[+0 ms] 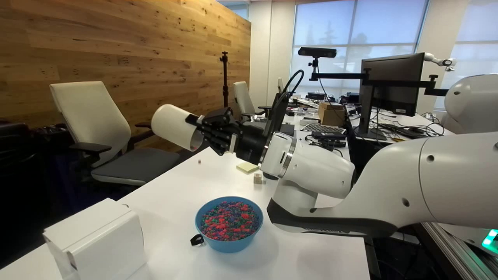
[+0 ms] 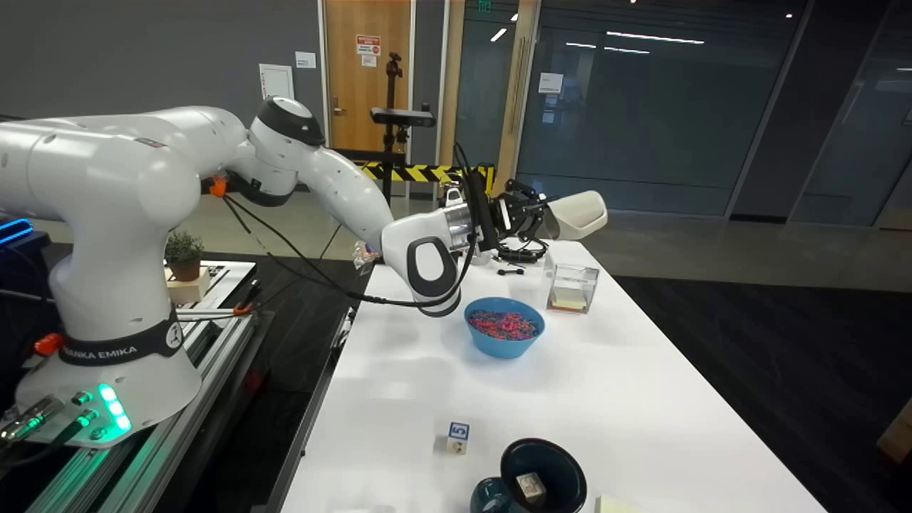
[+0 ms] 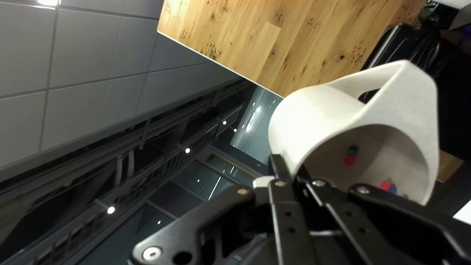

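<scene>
White cup [image 1: 175, 126] slants, rim clamped in the pincer [image 3: 290, 167].

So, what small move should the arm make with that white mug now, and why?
Perhaps ease the white mug across, over the blue bowl. The end effector grips the mug with its mouth slanting downward and a few coloured bits inside, and in both exterior views it hangs off to the bowl's side, so bits could miss the bowl.
</scene>
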### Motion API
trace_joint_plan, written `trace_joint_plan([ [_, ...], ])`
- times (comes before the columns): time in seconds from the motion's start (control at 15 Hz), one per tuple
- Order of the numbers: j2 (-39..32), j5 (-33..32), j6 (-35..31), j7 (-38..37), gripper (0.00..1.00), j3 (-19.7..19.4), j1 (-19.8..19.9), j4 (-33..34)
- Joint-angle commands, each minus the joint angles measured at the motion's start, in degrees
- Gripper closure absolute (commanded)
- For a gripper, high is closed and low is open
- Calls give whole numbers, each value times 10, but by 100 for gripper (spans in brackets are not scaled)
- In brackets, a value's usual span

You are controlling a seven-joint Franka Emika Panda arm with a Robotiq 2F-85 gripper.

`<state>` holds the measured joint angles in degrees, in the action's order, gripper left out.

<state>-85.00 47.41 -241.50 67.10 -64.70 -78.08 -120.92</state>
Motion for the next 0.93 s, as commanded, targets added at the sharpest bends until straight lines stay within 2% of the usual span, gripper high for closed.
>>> trace_joint_plan([
  [0.0,1,15,-16,15,99,-5,-4,-5],
  [0.67,1,12,-16,8,99,-4,-3,-8],
  [0.87,63,-24,-16,-34,99,38,20,-24],
])
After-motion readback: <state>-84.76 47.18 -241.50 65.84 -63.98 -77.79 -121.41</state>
